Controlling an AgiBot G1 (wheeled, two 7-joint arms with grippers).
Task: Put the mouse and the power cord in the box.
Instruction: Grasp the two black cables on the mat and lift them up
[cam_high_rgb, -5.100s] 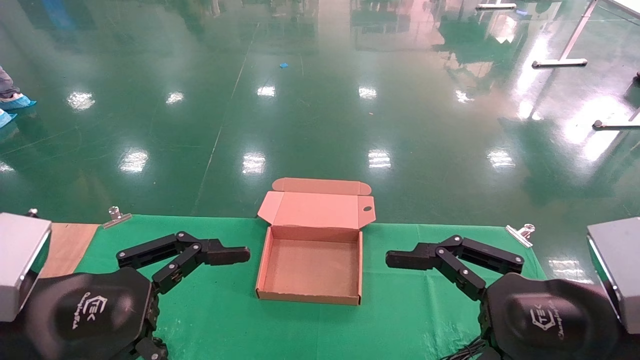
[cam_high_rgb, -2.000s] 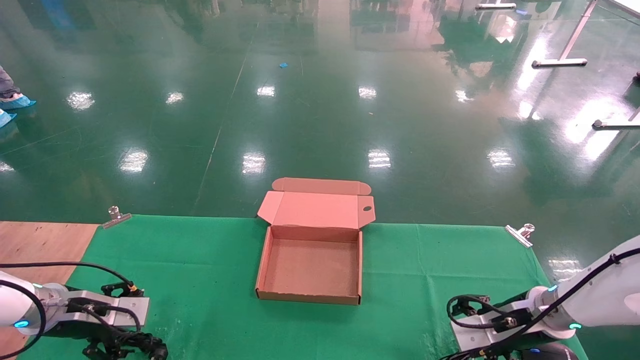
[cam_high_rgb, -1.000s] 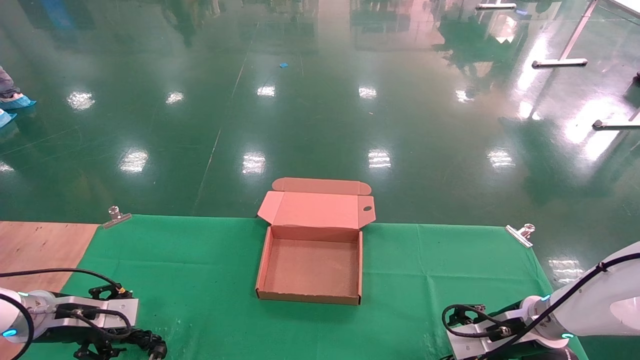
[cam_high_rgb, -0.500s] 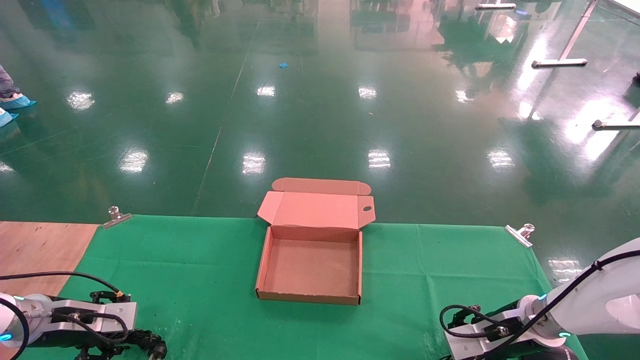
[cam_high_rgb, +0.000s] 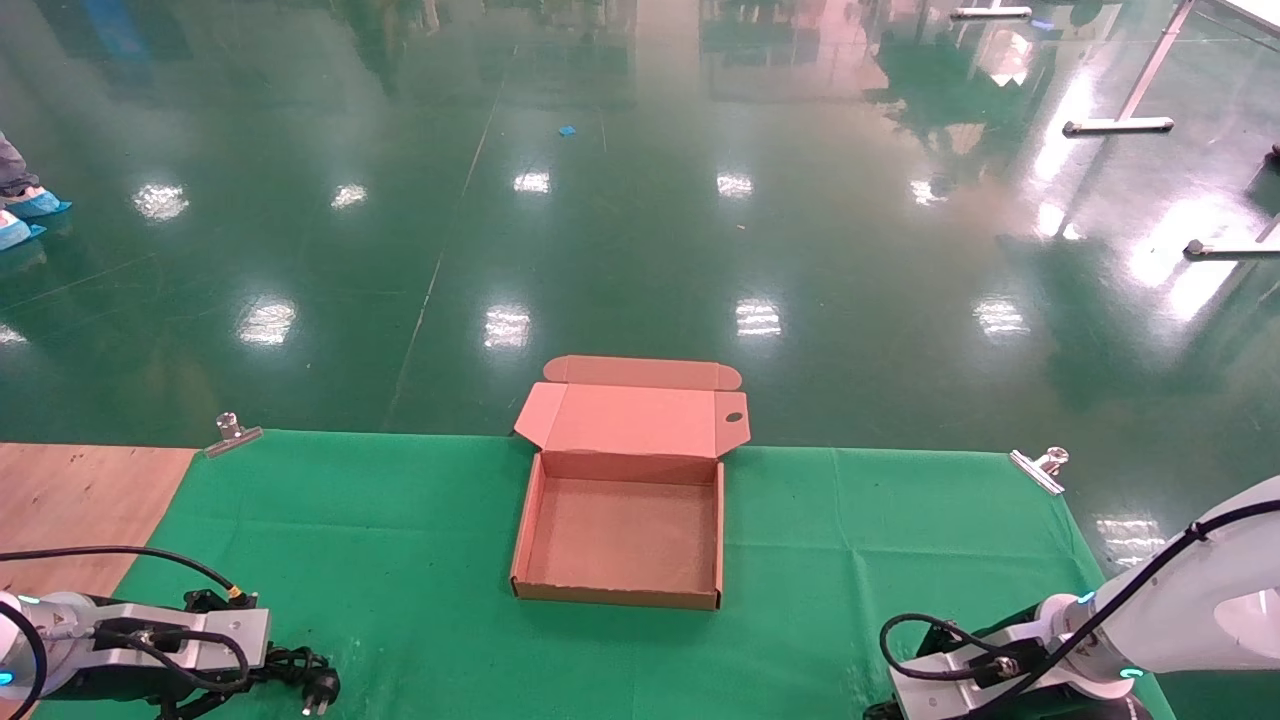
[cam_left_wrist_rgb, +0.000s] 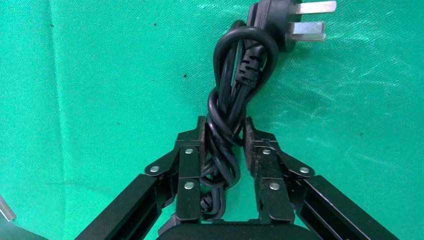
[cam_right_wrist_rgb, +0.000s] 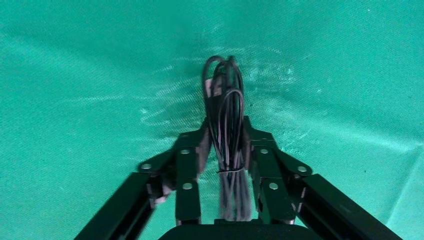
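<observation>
If I lift too fast, the power cord could slip out of my left claw, because the loops are loose and the heavy plug hangs past the tips. The left claw is squeezed on the cord. My right claw squeezes the mouse's thin cable. The box sits open between both claws, well apart.

Both arms dropped to cloth; left claw now pinching power cord.
</observation>
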